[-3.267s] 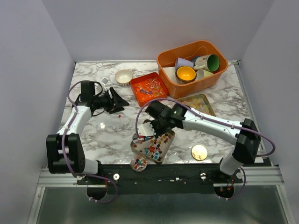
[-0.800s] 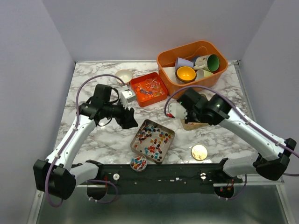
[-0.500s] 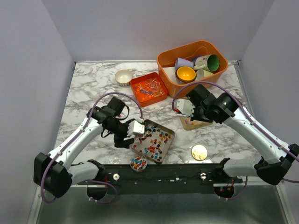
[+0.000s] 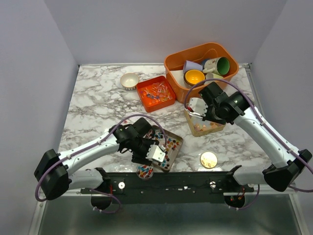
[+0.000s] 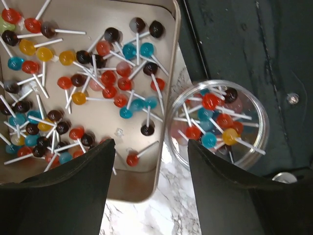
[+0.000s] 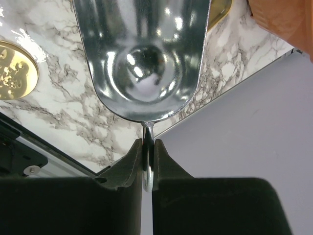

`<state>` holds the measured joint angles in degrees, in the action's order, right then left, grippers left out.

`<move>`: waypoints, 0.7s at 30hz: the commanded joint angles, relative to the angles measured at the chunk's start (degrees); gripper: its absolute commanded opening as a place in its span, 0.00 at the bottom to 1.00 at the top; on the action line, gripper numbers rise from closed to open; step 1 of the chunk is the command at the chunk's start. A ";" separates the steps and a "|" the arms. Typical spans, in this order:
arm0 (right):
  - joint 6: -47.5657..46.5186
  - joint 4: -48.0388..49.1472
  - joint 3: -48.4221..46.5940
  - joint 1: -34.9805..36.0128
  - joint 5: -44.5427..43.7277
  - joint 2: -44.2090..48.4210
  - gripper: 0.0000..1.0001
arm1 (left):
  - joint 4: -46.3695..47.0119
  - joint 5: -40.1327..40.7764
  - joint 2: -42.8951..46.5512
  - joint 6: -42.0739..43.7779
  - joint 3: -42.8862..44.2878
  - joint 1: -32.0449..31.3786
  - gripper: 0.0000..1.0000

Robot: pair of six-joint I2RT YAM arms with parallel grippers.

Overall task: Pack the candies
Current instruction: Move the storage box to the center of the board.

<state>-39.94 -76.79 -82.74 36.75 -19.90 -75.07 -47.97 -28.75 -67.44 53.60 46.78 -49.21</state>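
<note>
While most candies (image 5: 108, 78) lie loose in the metal tray (image 5: 137, 183) and only a handful sit in the round jar (image 5: 247, 105) beside it, the left jaws hang released above both and the right jaws clench an empty scoop (image 6: 142, 49), so packing looks far from done.

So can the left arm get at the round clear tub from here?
Probably yes: the left tool hangs open over the tray edge, the tub right beside it, nothing in between.
</note>
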 commanded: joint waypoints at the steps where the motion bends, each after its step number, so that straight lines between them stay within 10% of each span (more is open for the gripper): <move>1: 0.92 -0.90 -2.34 -1.07 0.83 -0.78 0.01 | 7.71 3.70 -3.22 -3.51 -0.12 -2.20 0.69; 21: 0.92 -0.90 -2.69 -3.00 0.74 -2.10 0.01 | 9.54 1.41 -7.53 -4.73 -0.03 -4.49 0.34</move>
<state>-39.88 -76.79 -83.57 34.22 -19.81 -76.71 -42.68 -27.31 -74.35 50.57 46.78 -53.39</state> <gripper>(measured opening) 0.165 0.371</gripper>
